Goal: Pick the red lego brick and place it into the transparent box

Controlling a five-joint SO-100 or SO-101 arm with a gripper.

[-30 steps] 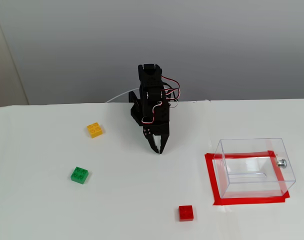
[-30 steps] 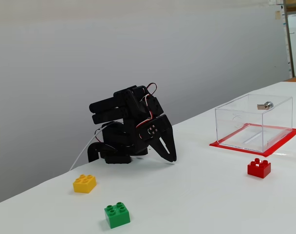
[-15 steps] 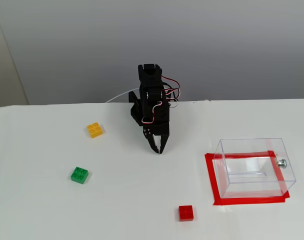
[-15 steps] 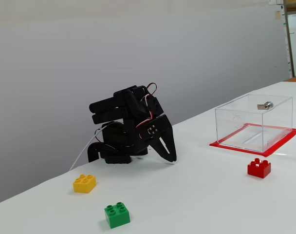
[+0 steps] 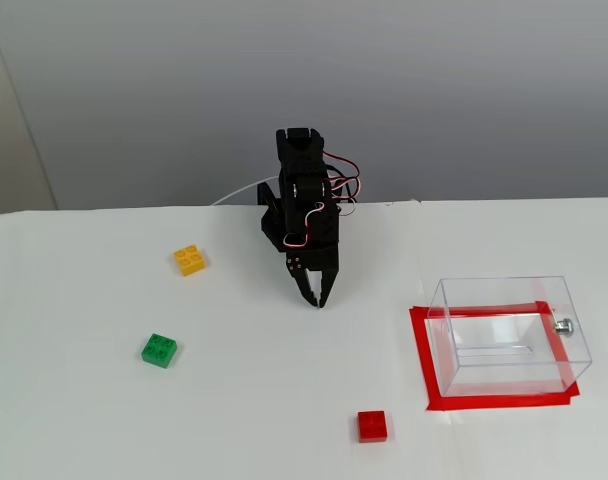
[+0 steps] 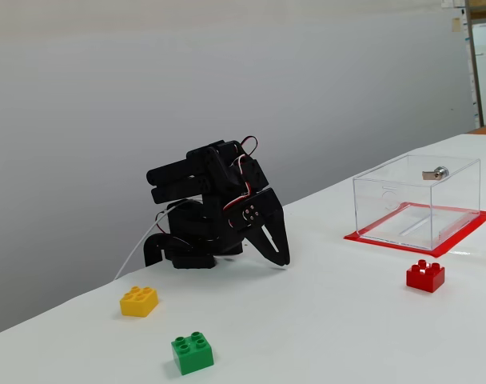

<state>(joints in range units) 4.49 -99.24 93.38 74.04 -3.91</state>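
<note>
- Right now the black arm [image 5: 302, 200] sits folded at the back of the white bench [image 5: 234, 400], close to the grey wall, with its claw [image 5: 319, 299] pointing down at the bench top.
- The claw's two fingers meet at their tips in both fixed views, so it is closed and holds nothing [image 6: 283, 261].
- The red lego brick [image 5: 372, 426] lies flat on the bench near the front edge of the frame in a fixed view, studs up, well apart from the claw.
- Seen from the low side view, the red lego brick [image 6: 425, 275] stands just in front of the box's near corner, apart from it, with bare bench all around.
- The transparent box [image 5: 509, 335] stands upright to the right of the arm in a fixed view, open at the top, inside a frame of red tape [image 5: 424, 360] stuck to the bench.
- A small silver knob [image 5: 563, 325] sticks out of the box's right wall in that view.
- A yellow brick [image 5: 190, 260] lies to the left of the arm, and a green brick [image 5: 160, 350] lies nearer the front on the same side; both are well apart from the red one.
- Between claw and red brick the bench is bare, and so is the strip between the red brick and the tape's edge.
</note>
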